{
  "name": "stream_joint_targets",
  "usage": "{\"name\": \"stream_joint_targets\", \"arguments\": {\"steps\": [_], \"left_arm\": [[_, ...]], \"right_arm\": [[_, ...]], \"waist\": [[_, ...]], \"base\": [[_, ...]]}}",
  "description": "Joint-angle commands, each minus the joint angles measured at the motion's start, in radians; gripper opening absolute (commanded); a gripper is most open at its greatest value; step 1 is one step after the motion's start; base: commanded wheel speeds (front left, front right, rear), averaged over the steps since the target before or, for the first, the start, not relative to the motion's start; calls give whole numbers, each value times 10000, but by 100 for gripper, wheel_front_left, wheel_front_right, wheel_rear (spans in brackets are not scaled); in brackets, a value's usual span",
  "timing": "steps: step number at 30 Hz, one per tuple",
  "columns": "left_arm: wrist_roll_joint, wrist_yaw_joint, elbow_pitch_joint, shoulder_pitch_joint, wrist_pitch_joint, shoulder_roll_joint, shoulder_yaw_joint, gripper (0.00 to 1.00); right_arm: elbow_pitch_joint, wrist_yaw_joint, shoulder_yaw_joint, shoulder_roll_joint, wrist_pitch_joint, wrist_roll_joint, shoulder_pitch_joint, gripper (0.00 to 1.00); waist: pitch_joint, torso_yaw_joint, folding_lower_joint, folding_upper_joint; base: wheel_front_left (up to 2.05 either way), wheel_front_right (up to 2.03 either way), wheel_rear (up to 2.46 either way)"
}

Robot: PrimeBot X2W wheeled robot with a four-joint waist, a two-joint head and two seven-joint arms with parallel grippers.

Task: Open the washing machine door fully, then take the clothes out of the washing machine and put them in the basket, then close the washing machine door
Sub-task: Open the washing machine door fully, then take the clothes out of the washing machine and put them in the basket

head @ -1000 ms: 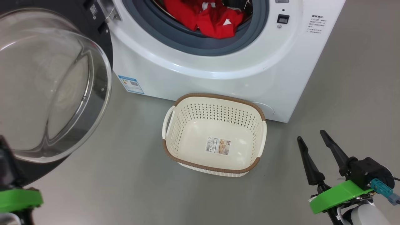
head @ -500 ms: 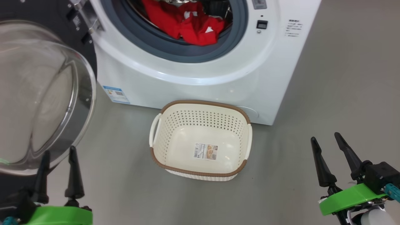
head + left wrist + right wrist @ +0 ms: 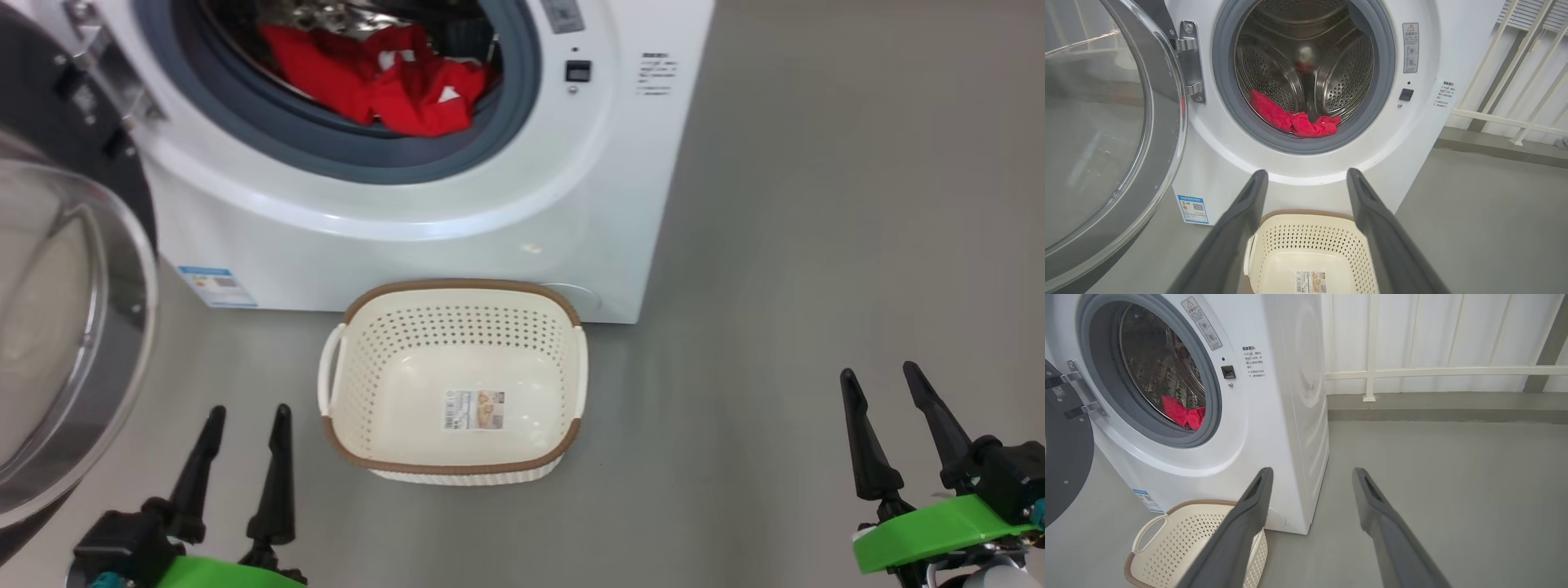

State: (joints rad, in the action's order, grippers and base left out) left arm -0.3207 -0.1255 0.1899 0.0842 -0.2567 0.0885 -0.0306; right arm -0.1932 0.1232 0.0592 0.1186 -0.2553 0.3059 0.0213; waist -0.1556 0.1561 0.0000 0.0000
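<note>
The white washing machine (image 3: 392,220) fills the upper left of the head view, its mouth uncovered. Red clothes (image 3: 380,77) lie at the front lip of the steel drum, also seen as clothes (image 3: 1294,120) and clothes (image 3: 1182,412). The washing machine door (image 3: 65,327) hangs swung out at the left, glass bowl bulging. On the floor before the machine stands the cream basket (image 3: 351,441), holding only its label. My left gripper (image 3: 247,412) is open, low and left of the basket. Far to the right, my right gripper (image 3: 882,376) is open over bare floor.
Grey floor (image 3: 775,286) stretches right of the machine. A white railing (image 3: 1412,371) and a low kerb run along the wall beyond it. The open door (image 3: 1106,143) takes up the space left of the machine.
The head camera has turned, so the whole picture has slid left. My left gripper has moved across to beside the basket. Both grippers stay open.
</note>
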Motion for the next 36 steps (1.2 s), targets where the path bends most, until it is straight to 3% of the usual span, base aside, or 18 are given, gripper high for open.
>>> {"name": "stream_joint_targets", "arguments": {"steps": [1, 13, 36], "left_arm": [[48, -51, -275, 17, -51, 272, -195, 100], [40, -51, -315, -68, -51, 312, 350, 100], [-423, -52, -378, 138, -51, 314, 279, 100]], "right_arm": [[279, 75, -94, 32, -65, 44, -56, 100], [421, 75, 384, -2, -65, 43, -428, 100], [528, 75, 577, -71, -65, 2, -351, 100]], "waist": [[79, -410, 0, 0], [161, -1175, 0, 0], [-113, -1088, 0, 0]], "base": [[0, 0, 0], [0, 0, 0], [4, -4, 0]]}}
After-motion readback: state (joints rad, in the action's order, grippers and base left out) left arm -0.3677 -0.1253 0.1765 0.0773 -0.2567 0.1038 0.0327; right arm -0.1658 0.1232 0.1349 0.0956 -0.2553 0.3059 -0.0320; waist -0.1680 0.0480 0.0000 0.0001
